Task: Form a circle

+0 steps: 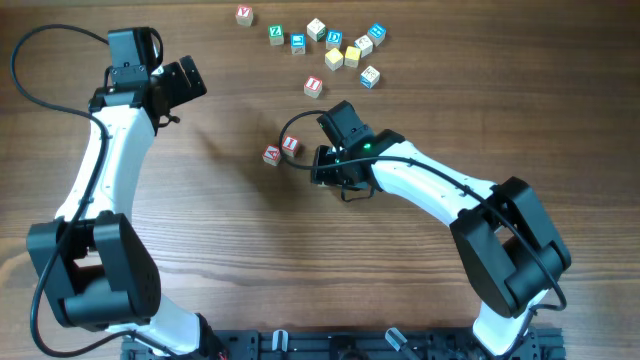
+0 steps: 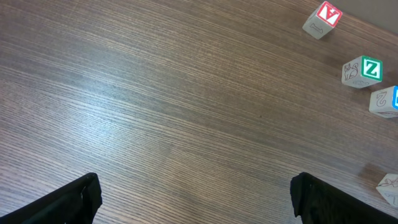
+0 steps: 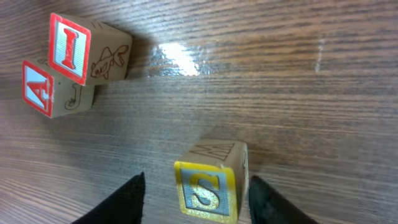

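Hidden bits first: in the overhead the S cube [image 3: 208,186] can't be seen, it's under the right arm's wrist. It only shows in the right wrist view, bottom centre, yellow-framed face toward the camera. Both wrist views cut their fingers off at the bottom edge. In the left wrist view two cubes are clipped by the right edge, letters unreadable.

Right claw [image 3: 196,178]: partly open and straddling the S cube, not clamped on it. There's a clear gap on the frame-left side. The frame-right finger [image 3: 273,202] is right up against the cube, and I can't tell if it touches. The cube sits flat on the bench [image 1: 200,200].

Left claw [image 2: 194,190]: spread wide and holding nothing, with only bare wood between the fingers. In the overhead it's upper left, well away from the cubes.

Circle [image 1: 282,149]: no ring yet. So far it's the A cube [image 1: 271,155] and I cube [image 1: 291,144], both red-framed and touching, at the centre of the overhead just left of the right claw. In the right wrist view they sit upper left, apart from the S cube.

Loose cubes [image 1: 335,39] are clustered at top centre of the overhead, with the Y cube [image 1: 244,14] and Z cube [image 1: 276,33] to their left. Another red cube [image 1: 313,87] sits alone between that cluster and the right claw.
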### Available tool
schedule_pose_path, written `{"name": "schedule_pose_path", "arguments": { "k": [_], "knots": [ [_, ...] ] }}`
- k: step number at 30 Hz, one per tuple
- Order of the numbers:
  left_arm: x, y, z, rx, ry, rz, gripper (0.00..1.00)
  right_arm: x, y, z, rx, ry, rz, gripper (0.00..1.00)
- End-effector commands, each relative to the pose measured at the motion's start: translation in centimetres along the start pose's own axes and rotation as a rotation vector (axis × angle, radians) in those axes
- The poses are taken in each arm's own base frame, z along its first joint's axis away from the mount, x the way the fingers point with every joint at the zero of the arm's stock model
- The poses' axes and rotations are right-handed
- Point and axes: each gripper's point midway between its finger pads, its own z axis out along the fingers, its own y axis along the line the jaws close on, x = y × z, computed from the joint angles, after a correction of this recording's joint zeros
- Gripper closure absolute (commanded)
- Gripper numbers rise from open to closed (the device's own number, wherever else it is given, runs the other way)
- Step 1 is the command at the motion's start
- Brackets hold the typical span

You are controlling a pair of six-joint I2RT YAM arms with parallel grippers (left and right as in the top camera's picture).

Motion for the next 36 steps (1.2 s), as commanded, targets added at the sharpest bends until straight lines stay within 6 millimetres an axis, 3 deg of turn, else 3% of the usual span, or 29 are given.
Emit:
{"name": "schedule_pose_path", "arguments": {
  "k": [1, 3, 5, 13, 16, 17, 21, 25, 30, 34, 36],
  "knots": [
    [-0.5, 0.0, -0.4, 0.004, -0.014, -0.012, 0.0, 0.9, -1.0, 1.1, 0.032, 0.02, 0.004, 0.42],
    [-0.5, 0.0, -0.4, 0.004, -0.013, -0.012, 0.0, 1.0, -1.2, 1.2, 0.035, 0.02, 0.004, 0.49],
    [-0.5, 0.0, -0.4, 0.004, -0.014, -0.012, 0.0, 0.9, -1.1, 1.3, 0.032, 0.016, 0.004, 0.64],
    [-0.5, 0.0, -0.4, 0.004, -0.013, -0.012, 0.0, -0.7, -0.4, 1.2, 0.012, -0.057, 0.015, 0.7],
    [-0.5, 0.0, -0.4, 0.004, -0.014, -0.012, 0.0, -1.9, 0.7, 1.2, -0.033, -0.106, 0.003, 0.71],
    [-0.5, 0.0, -0.4, 0.004, -0.013, -0.012, 0.0, -2.2, 0.8, 1.2, -0.036, -0.117, 0.001, 0.71],
    [-0.5, 0.0, -0.4, 0.004, -0.014, -0.012, 0.0, -2.2, 0.4, 1.3, -0.017, -0.124, 0.001, 0.47],
    [-0.5, 0.0, -0.4, 0.004, -0.013, -0.012, 0.0, -1.9, 2.1, 0.0, -0.068, -0.057, -0.069, 0.33],
    [-0.5, 0.0, -0.4, 0.004, -0.014, -0.012, 0.0, -2.7, 2.6, -2.6, -0.024, -0.02, -0.048, 0.31],
    [-0.5, 0.0, -0.4, 0.004, -0.014, -0.012, 0.0, -0.5, 1.8, -2.2, 0.009, 0.058, -0.044, 0.33],
    [-0.5, 0.0, -0.4, 0.004, -0.014, -0.012, 0.0, 0.8, 1.3, -1.7, 0.029, 0.089, -0.05, 0.41]
  ]
}}
